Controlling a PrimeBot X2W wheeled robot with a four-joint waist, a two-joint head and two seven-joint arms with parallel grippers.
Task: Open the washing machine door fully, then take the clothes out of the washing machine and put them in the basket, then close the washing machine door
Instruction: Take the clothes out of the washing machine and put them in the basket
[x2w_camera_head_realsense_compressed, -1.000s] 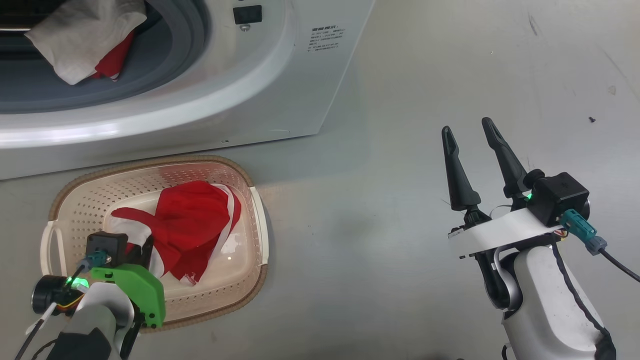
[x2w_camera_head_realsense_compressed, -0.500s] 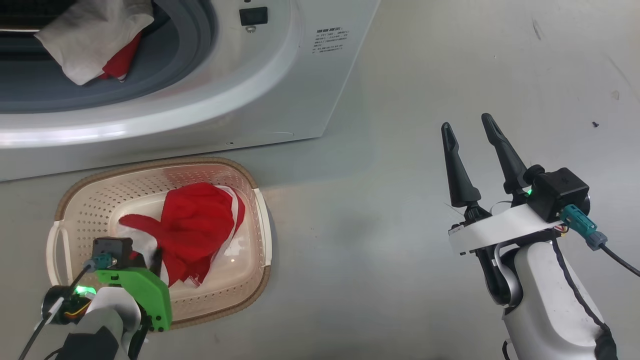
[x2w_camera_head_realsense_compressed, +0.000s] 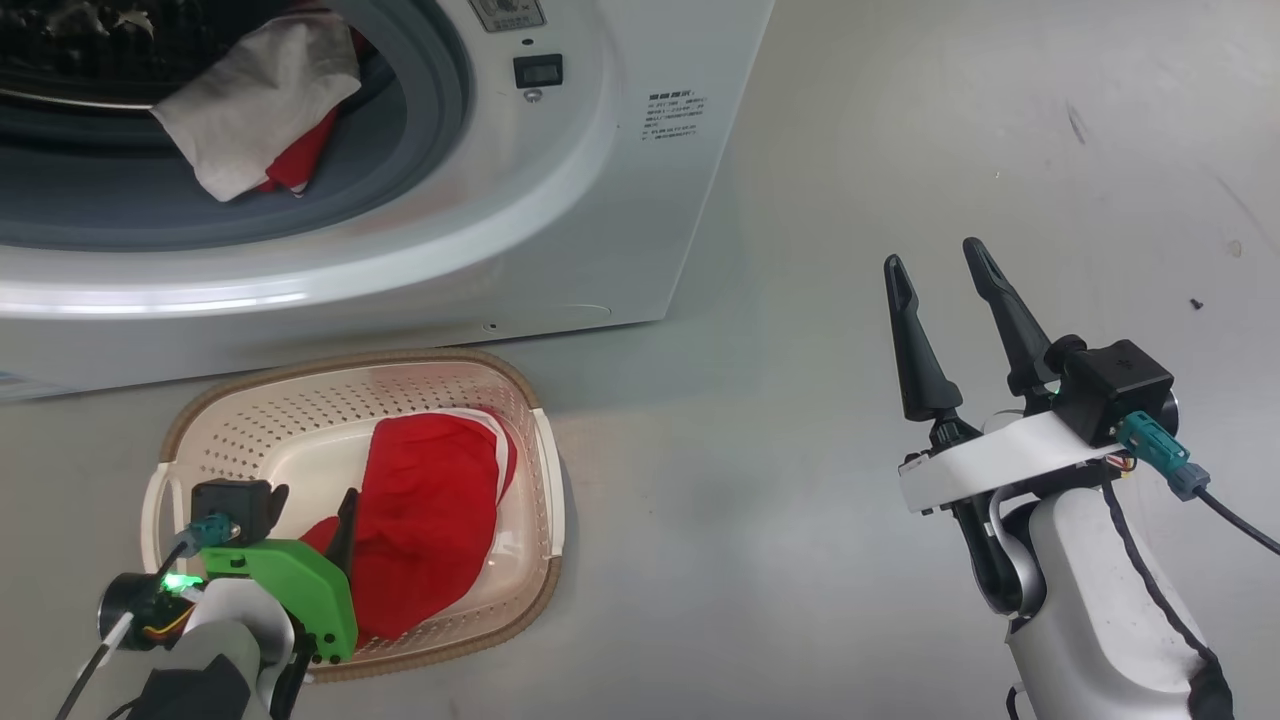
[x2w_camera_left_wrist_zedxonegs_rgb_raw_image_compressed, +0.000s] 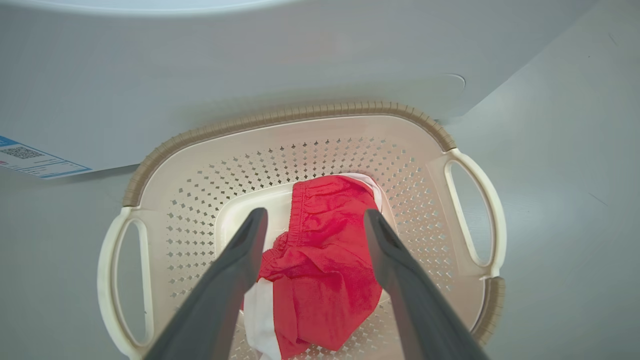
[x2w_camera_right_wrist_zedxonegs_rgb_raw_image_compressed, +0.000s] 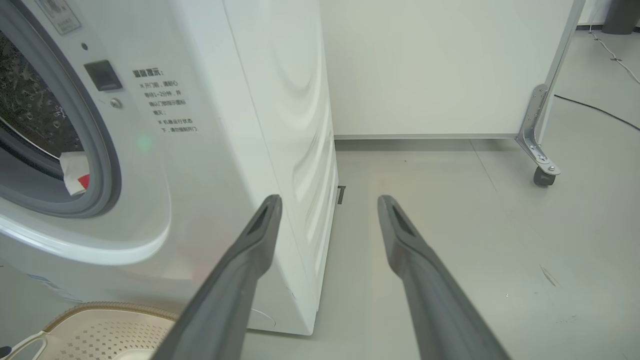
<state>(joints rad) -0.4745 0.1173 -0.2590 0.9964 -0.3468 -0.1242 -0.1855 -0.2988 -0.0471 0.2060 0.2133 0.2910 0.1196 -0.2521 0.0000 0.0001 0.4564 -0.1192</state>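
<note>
A cream basket (x2w_camera_head_realsense_compressed: 300, 385) sits on the floor by the white washing machine (x2w_camera_head_realsense_compressed: 560, 230), with red clothes (x2w_camera_head_realsense_compressed: 430, 520) crumpled inside. More white and red cloth (x2w_camera_head_realsense_compressed: 255, 120) lies inside the machine.

L claw (x2w_camera_left_wrist_zedxonegs_rgb_raw_image_compressed: 314, 214) open; R claw (x2w_camera_head_realsense_compressed: 934, 256) open.

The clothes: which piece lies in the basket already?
The red garment, in the basket; the white-and-red piece hangs in the washing machine opening.

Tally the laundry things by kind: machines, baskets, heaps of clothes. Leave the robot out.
Washing machine: 1
Basket: 1
Heaps of clothes: 2, a red heap in the basket and a white-and-red heap at the drum mouth
Total: 4
</note>
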